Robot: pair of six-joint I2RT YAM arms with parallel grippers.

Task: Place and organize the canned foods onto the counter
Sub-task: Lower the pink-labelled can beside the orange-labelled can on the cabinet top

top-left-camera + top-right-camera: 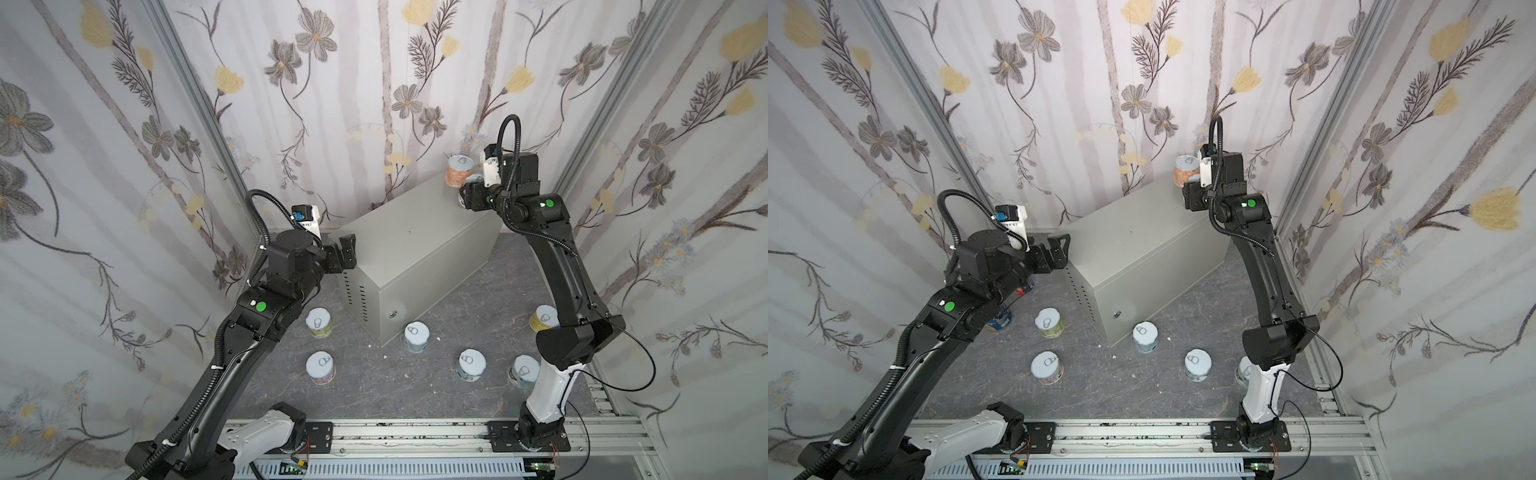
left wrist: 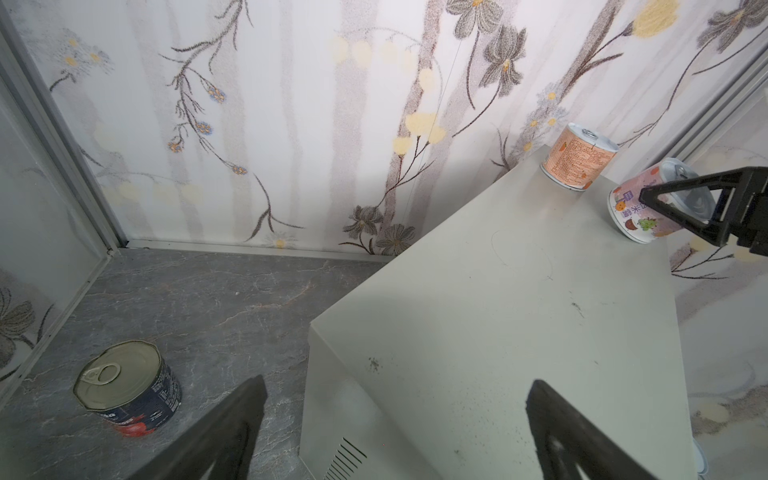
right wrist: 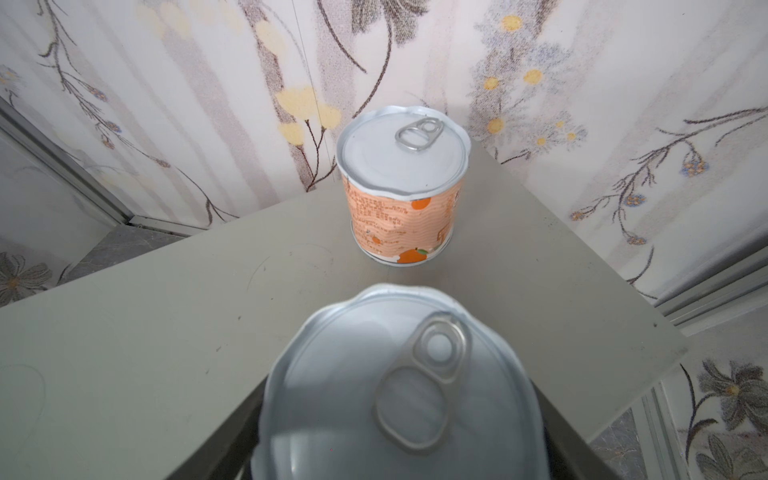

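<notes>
Floral wallpaper; marbled floor (white specks).

The long middle of the top of the grey-beige rectangular metal cabinet lies bare, so I can come down there. Its far end is crowded: a short orange-labelled can with a white pull-tab lid stands at the back corner, close to the flowered wall, and just beside it my right gripper is clasped round a lilac-labelled can at the edge. Left of the cabinet the dark grey marbled floor is open but for a navy-and-red metal-lidded can, a blue one and a green-labelled white-lidded one. In front, short white-lidded cans stand apart with lanes between; a pale blue one sits just beside its lock end.
</notes>
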